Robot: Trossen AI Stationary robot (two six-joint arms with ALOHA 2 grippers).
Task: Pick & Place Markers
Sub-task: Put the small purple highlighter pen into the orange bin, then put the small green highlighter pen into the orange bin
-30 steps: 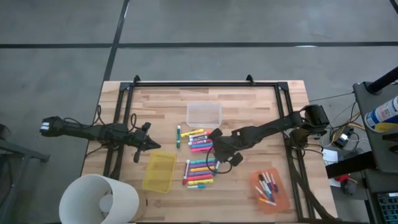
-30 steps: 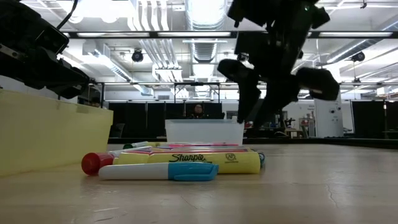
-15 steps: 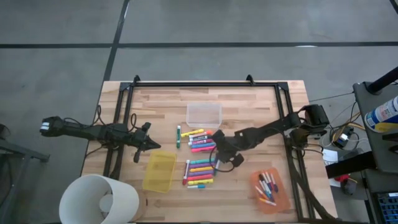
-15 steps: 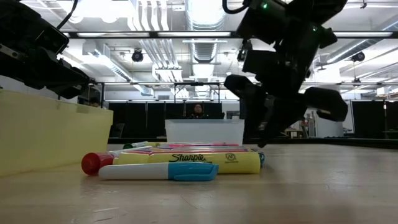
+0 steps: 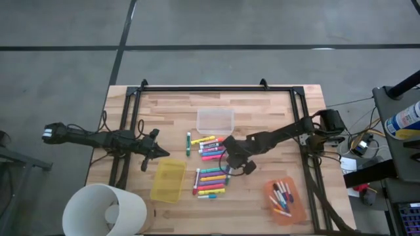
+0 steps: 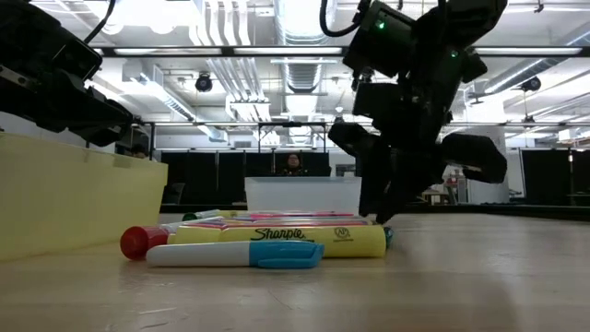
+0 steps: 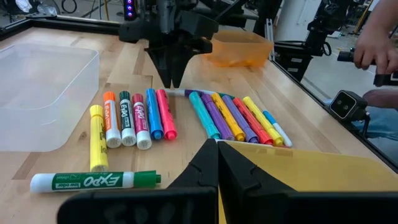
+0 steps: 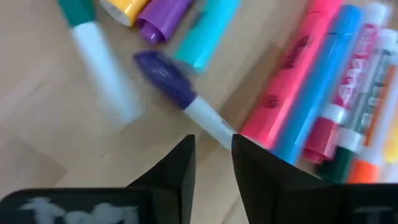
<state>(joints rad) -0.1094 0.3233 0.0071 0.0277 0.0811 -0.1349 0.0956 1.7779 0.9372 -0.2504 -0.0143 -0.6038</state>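
The markers (image 5: 211,165) lie flat in two side-by-side groups near the middle of the wooden tabletop (image 5: 275,111). The group farther from the table's front edge holds yellow, orange, pink and blue sticks; the nearer group (image 5: 210,181) holds teal, purple, orange, pink and yellow ones. A single white marker with a green cap (image 5: 188,143) lies by itself just left of the farther group. A thin white marker with a purple cap (image 8: 186,102) lies crosswise at the right-hand ends of the two groups.

The right gripper (image 5: 229,156) is down at the tabletop at that spot, with the purple-capped marker's white barrel running in between its two dark fingers (image 8: 171,171). The jaws stand a narrow way apart; whether they already pinch the barrel cannot be told.

An orange bin (image 5: 283,200) near the front right corner holds several more thin markers. A clear bin (image 5: 215,120) stands behind the groups, and a yellow bin (image 5: 168,180) lies to their left.

The left gripper (image 5: 157,152) waits above the tabletop just beside the yellow bin, its jaws pressed together with nothing between them.

A white bucket (image 5: 105,210) stands off the table's front left corner. In the left wrist view, a person's hand (image 7: 376,46) shows beyond the table.
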